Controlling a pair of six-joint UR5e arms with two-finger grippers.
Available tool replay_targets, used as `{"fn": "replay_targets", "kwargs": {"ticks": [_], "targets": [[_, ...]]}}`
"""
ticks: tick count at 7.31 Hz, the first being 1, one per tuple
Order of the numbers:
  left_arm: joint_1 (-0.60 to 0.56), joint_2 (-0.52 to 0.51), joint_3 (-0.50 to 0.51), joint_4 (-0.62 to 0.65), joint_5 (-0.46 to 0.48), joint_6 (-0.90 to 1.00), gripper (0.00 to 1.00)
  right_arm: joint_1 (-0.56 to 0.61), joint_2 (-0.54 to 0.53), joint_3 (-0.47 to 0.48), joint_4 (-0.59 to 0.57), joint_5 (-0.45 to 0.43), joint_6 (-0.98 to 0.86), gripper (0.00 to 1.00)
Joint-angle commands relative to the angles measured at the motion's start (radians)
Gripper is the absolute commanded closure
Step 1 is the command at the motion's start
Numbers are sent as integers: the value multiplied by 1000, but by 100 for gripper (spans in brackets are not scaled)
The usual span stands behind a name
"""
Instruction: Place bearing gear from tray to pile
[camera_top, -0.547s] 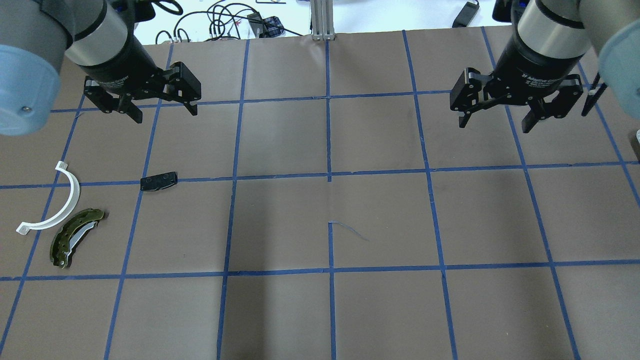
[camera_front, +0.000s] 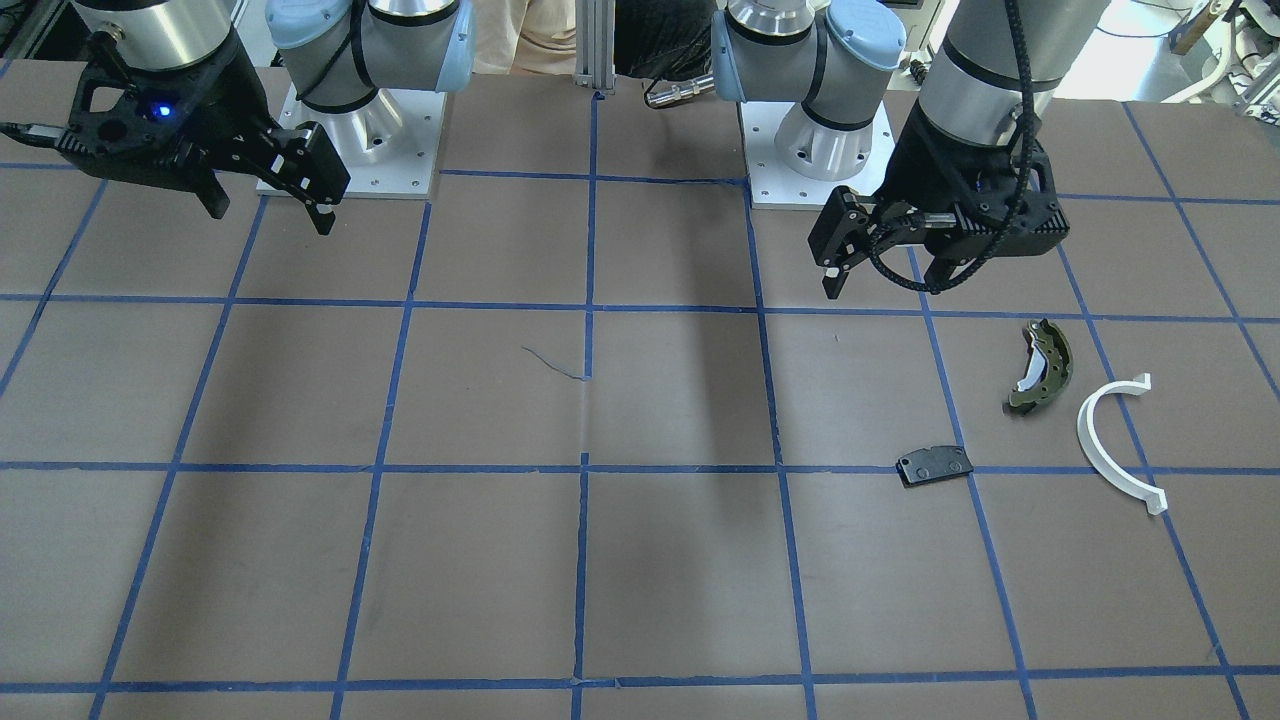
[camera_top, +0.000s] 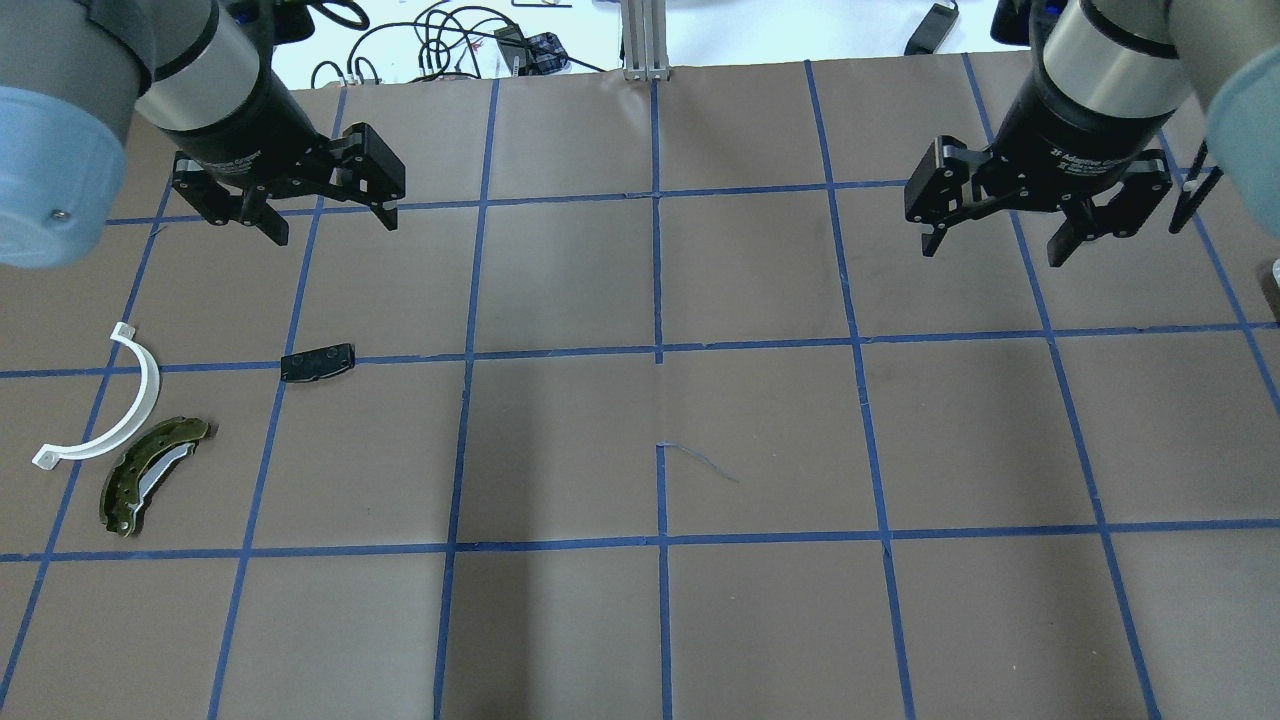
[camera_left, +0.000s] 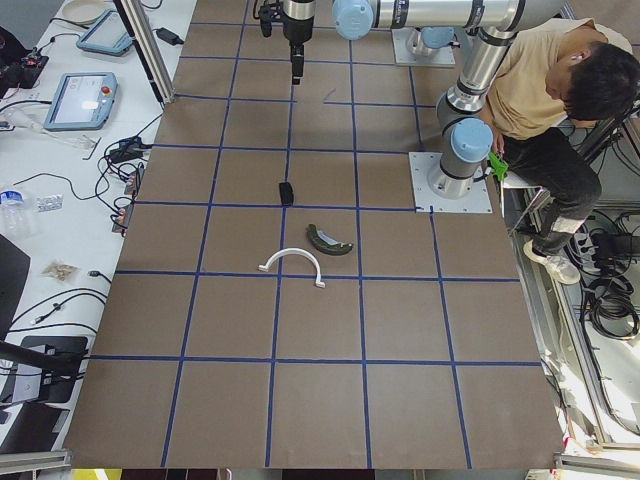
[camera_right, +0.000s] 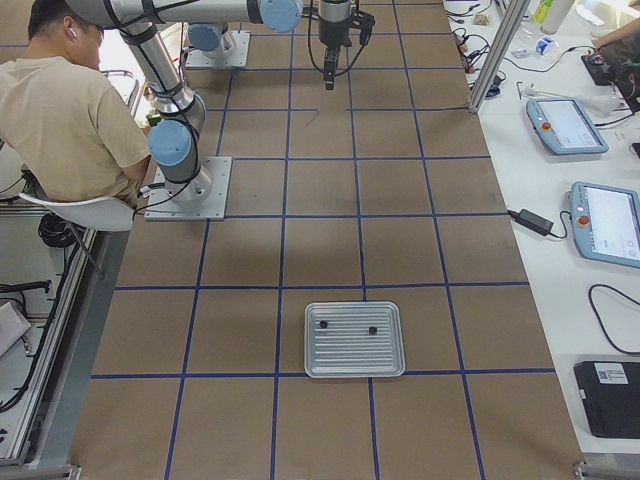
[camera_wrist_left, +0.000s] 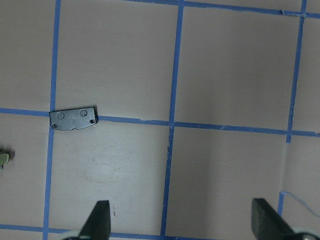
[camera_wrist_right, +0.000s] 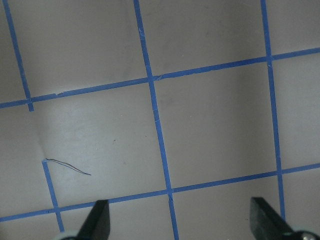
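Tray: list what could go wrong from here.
1. Two small dark parts lie on the tray. I cannot tell which is the bearing gear, so the wrong one might get picked.
2. The pile sits near the left gripper, and the tray is toward the opposite end. On that long carry a small part may slip.

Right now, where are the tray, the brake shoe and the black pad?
tray (camera_right: 354, 352): exterior right view, bare ribbed floor.
brake shoe (camera_top: 132, 470): overhead exterior view, green body at mid-arc.
black pad (camera_wrist_left: 73, 119): left wrist view, centre of its flat face.
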Motion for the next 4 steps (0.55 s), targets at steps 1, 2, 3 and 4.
{"fn": "replay_targets", "kwargs": {"ticks": [1,2,3,4], "targets": [[0,0,-1,0,1,0,0,-4,1,0,25,-2,2,0],[0,3,-1,0,-1,0,0,-4,1,0,43,-2,0,0],[0,2,-1,0,1,0,0,-7,2,0,48,-5,-1,0],[0,2,-2,-1,1,0,0,-7,2,0,50,0,0,0]]}}
